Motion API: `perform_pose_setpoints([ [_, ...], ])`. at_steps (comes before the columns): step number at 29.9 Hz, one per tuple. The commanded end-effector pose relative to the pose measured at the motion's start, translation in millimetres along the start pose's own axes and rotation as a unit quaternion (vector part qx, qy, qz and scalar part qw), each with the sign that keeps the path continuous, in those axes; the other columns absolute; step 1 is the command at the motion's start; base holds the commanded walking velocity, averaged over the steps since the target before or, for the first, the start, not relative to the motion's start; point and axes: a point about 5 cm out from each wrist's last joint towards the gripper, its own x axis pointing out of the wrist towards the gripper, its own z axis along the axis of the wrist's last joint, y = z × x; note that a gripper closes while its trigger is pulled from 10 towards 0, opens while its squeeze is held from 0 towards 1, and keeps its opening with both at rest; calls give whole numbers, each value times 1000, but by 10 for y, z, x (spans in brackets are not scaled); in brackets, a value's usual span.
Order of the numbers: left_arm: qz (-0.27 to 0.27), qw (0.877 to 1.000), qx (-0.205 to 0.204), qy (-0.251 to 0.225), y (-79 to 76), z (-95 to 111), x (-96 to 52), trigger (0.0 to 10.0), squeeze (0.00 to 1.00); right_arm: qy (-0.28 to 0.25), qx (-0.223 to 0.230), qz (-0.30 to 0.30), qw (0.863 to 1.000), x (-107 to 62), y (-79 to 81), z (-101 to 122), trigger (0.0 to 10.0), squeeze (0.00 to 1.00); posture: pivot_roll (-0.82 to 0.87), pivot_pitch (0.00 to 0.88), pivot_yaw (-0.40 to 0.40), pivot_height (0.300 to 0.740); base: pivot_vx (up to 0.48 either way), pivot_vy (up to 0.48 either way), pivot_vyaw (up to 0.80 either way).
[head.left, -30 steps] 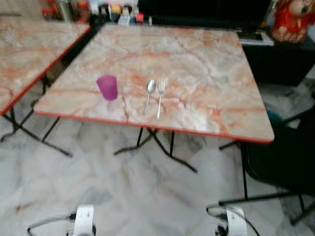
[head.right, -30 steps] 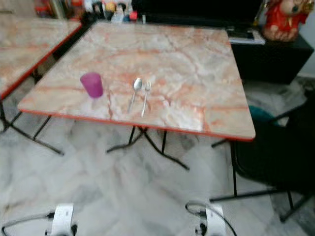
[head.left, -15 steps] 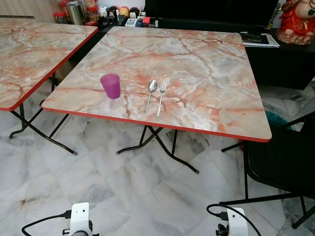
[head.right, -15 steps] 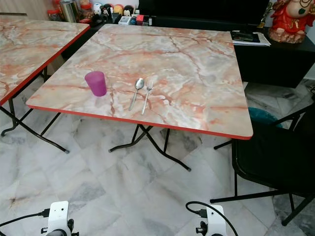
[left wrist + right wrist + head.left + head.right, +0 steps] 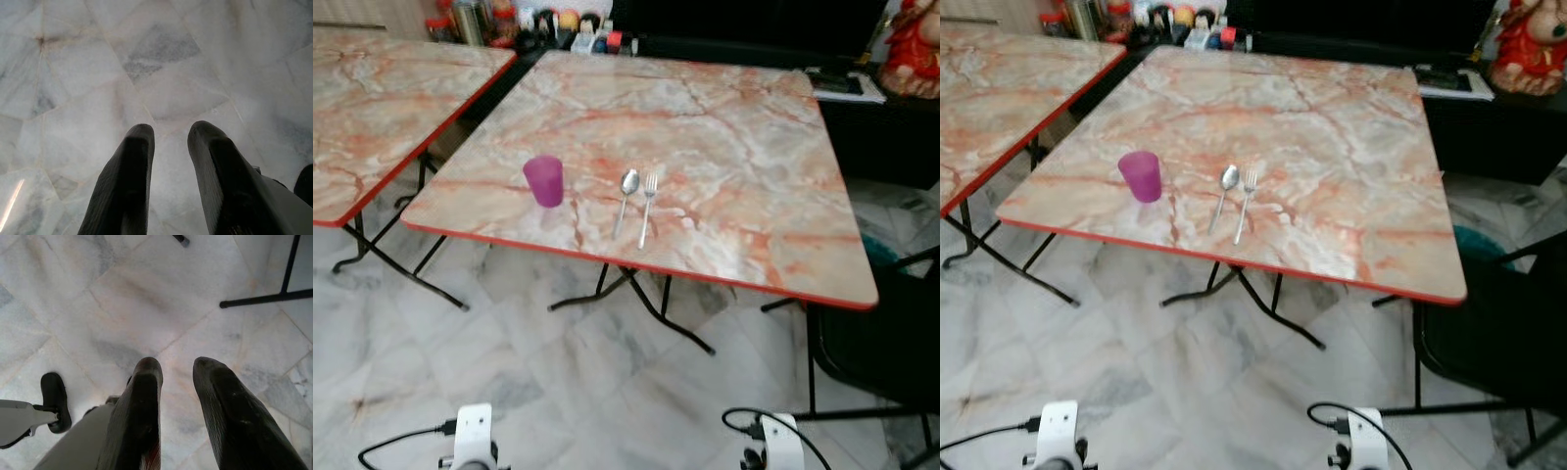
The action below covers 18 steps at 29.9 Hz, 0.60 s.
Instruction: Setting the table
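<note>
Only the camera has moved. The whole scene sits a little lower and further toward 3 o'clock than half a second ago, and it has gone slightly soft again. The purple cup (image 5: pixel 545 181), spoon (image 5: pixel 626 196) and fork (image 5: pixel 646 205) keep their places on the worktop (image 5: pixel 724 147).

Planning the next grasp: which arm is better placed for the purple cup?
Left, probably. The purple cup stands on the table's left part, left of the spoon and fork. Both the left gripper and right gripper hang open, empty, over the floor.
</note>
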Motion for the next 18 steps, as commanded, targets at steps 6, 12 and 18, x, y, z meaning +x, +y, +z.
perform_pose_setpoints([
  [6,2,1000,11,16,20,-77,-14,10000,0,6,0,3,1000,-8,4,-42,10000,0,-52,80,-9,740,361,0,0],
  [12,-2,1000,14,16,2,-68,-12,10000,0,8,3,2,1000,-8,4,-47,10000,0,-53,92,-9,740,364,0,0],
  [18,-1,1000,12,18,-3,-79,-15,10000,0,9,2,3,1000,-7,6,-44,10000,0,-51,96,-11,740,372,0,0],
])
